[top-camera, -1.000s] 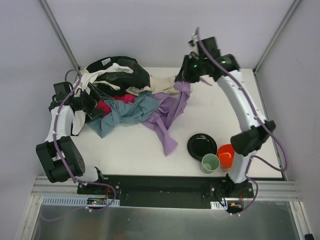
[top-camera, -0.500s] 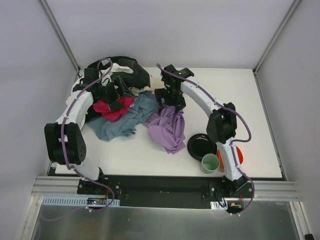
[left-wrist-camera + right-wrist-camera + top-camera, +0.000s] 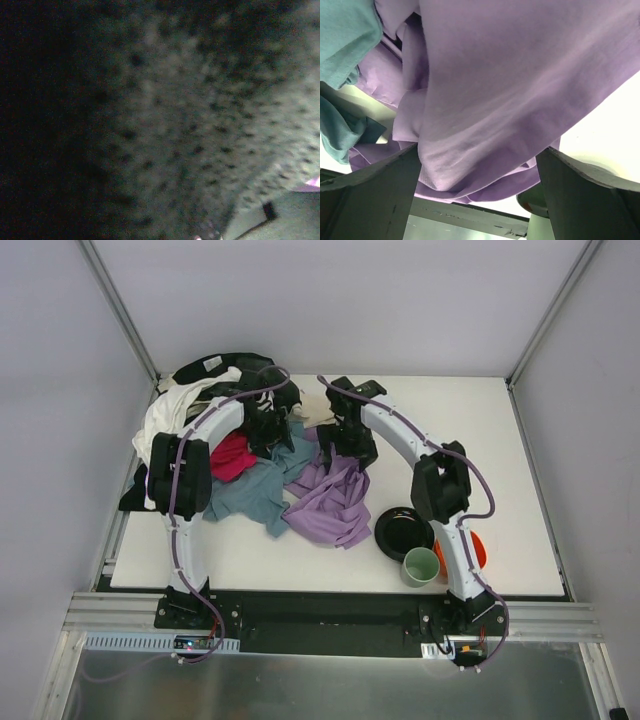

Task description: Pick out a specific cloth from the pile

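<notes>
White worktop (image 3: 500, 460): my right gripper (image 3: 347, 446), fingers (image 3: 365, 200) spread, straddles the purple cloth (image 3: 335, 505); best clench deep, then drag it right, off the pile (image 3: 230, 375).

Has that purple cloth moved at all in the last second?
Yes. The purple cloth has gathered into a wider heap nearer the front, its edge now close beside the black plate.
</notes>
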Robot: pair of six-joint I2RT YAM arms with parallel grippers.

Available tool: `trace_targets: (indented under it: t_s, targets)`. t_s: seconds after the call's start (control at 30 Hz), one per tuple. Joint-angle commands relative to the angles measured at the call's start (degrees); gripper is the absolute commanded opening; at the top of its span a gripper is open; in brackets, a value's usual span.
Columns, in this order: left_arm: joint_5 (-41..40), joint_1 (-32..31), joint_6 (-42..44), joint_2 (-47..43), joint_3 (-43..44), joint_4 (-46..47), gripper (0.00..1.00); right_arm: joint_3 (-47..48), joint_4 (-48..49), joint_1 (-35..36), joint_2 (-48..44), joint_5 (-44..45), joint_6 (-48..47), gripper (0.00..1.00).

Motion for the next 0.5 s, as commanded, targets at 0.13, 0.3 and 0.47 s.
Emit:
trace_targets:
  t_s: [0.13, 0.3, 0.47]
  targets:
    - [-8.3, 0.4, 4.1, -1.0, 2.9, -3.3, 0.00, -1.9, 1.4, -2.8, -6.6, -1.7, 2.6, 0.96]
    - [-9.9, 3.4, 4.4, -8.6, 0.7, -3.3, 0.00, -0.9, 3.5, -5.7, -6.6, -3.0, 3.0, 0.96]
    - [-5.4, 11.7, 2.4, -16.4, -3.1, -3.1, 0.00, 3.6, 3.9, -7.8, -2.9, -5.7, 3.1, 0.96]
